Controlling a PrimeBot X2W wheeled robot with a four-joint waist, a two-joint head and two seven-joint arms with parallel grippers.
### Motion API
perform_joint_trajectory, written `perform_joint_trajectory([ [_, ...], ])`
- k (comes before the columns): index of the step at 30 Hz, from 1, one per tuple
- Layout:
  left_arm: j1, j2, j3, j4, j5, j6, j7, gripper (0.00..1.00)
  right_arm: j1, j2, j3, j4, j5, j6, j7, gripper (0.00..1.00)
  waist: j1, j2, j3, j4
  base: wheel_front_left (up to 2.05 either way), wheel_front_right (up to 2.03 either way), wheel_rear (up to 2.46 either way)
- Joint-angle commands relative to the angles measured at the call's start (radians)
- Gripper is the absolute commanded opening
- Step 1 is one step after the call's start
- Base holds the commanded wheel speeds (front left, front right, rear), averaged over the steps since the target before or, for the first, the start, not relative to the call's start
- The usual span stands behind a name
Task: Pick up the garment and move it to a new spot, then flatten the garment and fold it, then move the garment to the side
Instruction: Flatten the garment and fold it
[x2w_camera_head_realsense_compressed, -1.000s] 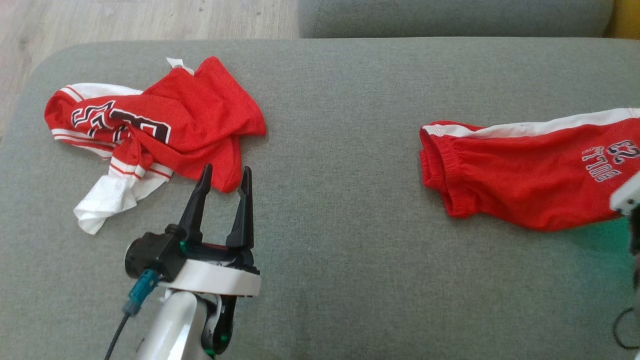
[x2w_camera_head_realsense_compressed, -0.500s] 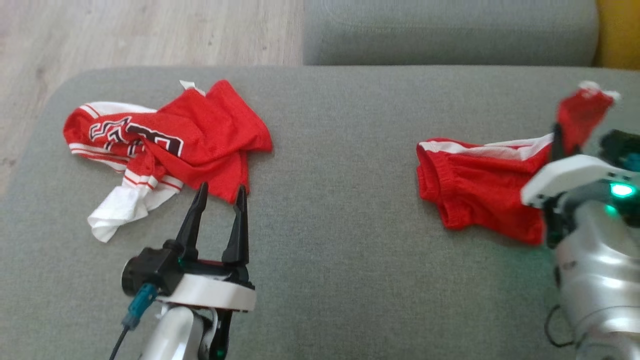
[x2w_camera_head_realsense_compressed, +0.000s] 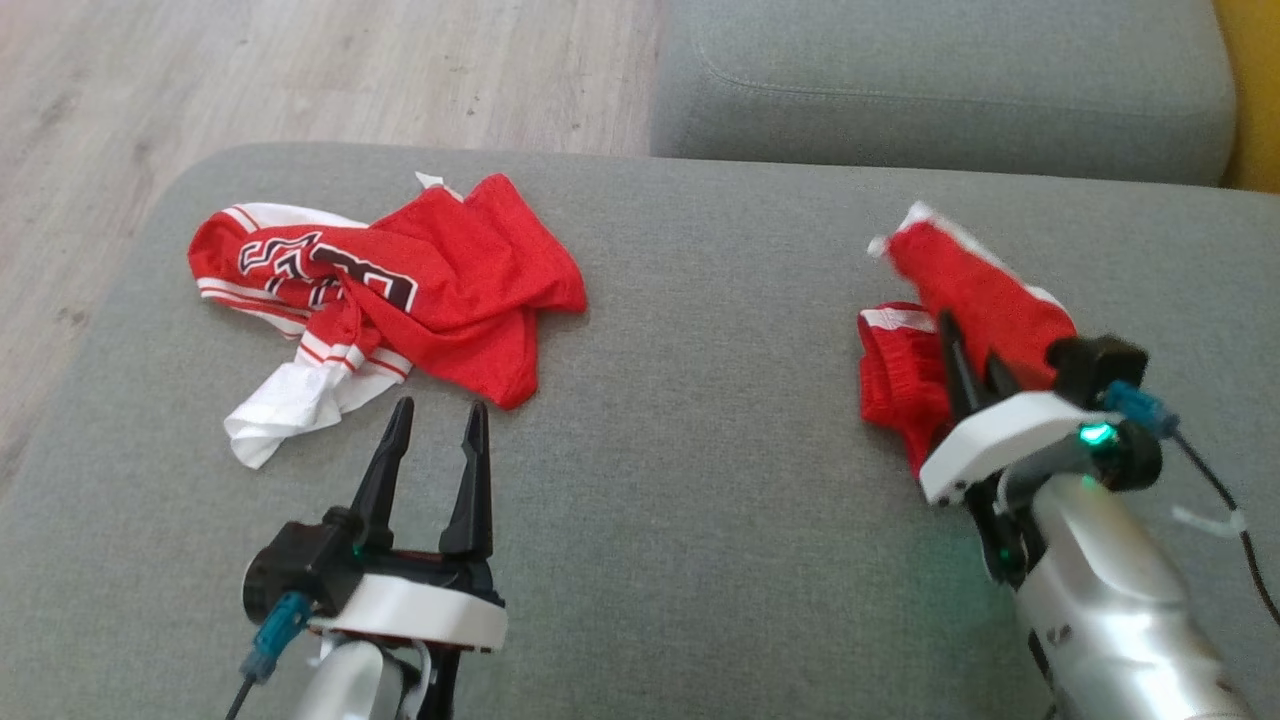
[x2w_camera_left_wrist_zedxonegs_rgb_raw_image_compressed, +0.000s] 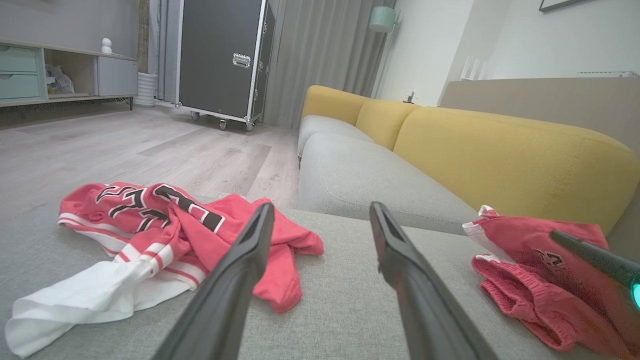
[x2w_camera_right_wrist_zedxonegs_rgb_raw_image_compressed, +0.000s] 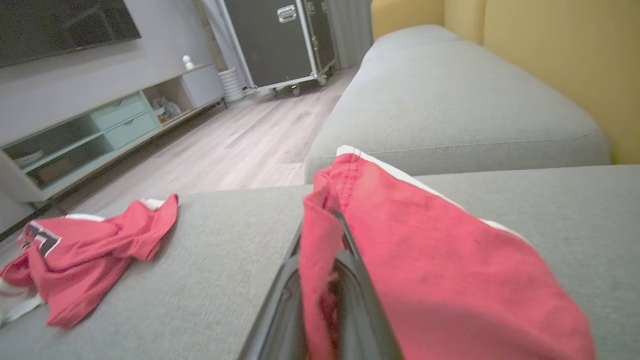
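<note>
1. Shorts (x2w_camera_head_realsense_compressed: 990, 295), red with white trim, lie toward the right edge of the grey seat (x2w_camera_head_realsense_compressed: 700, 480). One end is raised off the fabric and the bunched waistband end rests on the seat.
2. Right gripper (x2w_camera_head_realsense_compressed: 968, 340) has its jaws closed on the raised part of the shorts, and the right wrist view shows the cloth pinched between the two fingers.
3. Left gripper (x2w_camera_head_realsense_compressed: 440, 405) hovers near the seat's front edge, left of the middle. Its jaws are spread wide and hold nothing, with the tips just short of the jersey.
4. Jersey (x2w_camera_head_realsense_compressed: 450, 290), red with dark lettering and a white part, is crumpled near the far left corner of the seat, well apart from the shorts.
5. Second grey cushion (x2w_camera_head_realsense_compressed: 940, 90) sits beyond the seat's far edge, with wooden floor (x2w_camera_head_realsense_compressed: 350, 70) to its left.
6. Yellow backrest (x2w_camera_left_wrist_zedxonegs_rgb_raw_image_compressed: 500, 155) rises behind that cushion, and a black case (x2w_camera_left_wrist_zedxonegs_rgb_raw_image_compressed: 220, 55) on wheels stands farther back.
</note>
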Motion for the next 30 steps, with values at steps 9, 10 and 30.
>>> perform_joint_trajectory([
  [9,-0.013,0.004,0.042,-0.026,0.008,-0.004,-0.01,1.0,0.025,-0.07,0.304,-0.024,0.124,0.003,-0.013,0.0,0.0,0.0,-0.012,0.005,0.0,0.0,0.0],
  [10,-0.011,0.004,0.043,-0.026,0.008,-0.003,-0.01,1.0,0.025,-0.072,0.327,-0.021,0.134,0.003,-0.013,0.0,0.0,0.0,-0.012,0.0,0.0,0.0,0.0],
  [30,-0.042,0.004,0.055,-0.083,-0.015,0.007,-0.01,1.0,0.08,-0.08,0.022,-0.308,0.025,0.003,-0.013,1.0,0.0,0.0,-0.038,-0.138,0.0,0.0,0.0],
])
